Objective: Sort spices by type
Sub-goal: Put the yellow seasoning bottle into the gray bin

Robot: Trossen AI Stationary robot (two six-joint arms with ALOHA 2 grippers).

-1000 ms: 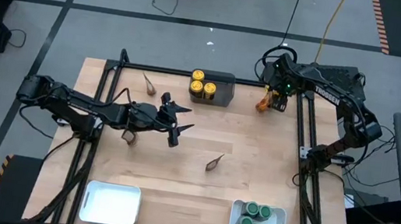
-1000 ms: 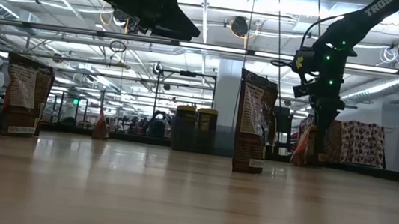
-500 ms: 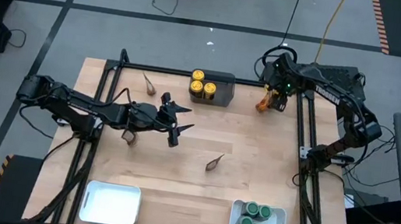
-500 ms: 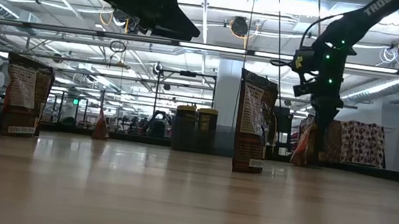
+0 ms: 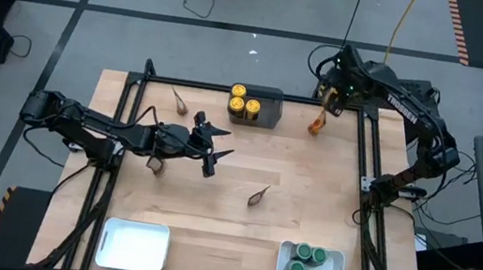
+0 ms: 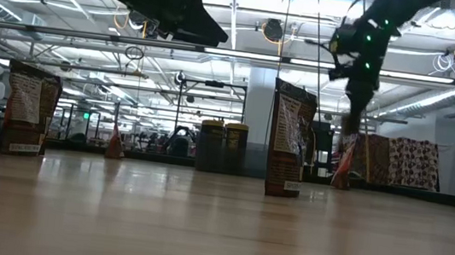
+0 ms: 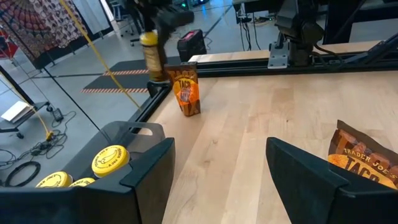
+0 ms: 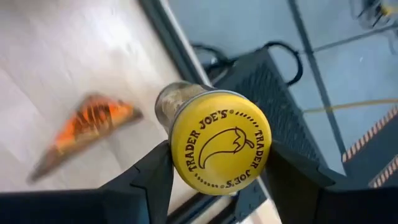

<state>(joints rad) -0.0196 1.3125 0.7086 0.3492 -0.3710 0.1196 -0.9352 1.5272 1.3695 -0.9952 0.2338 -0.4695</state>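
Since the earlier frame, right gripper (image 5: 334,89) has lifted its yellow jar (image 8: 219,140) off the table's far right corner, above a packet (image 5: 317,123); 3 jars sit in the bin (image 5: 269,106); low view: jar blurred; left wrist: left gripper (image 7: 217,165) wide, empty, mid-table.

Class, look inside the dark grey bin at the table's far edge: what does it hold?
The dark grey bin holds three yellow-lidded jars bunched at one end. Their lids hide the bin floor beneath; the other end looks bare.
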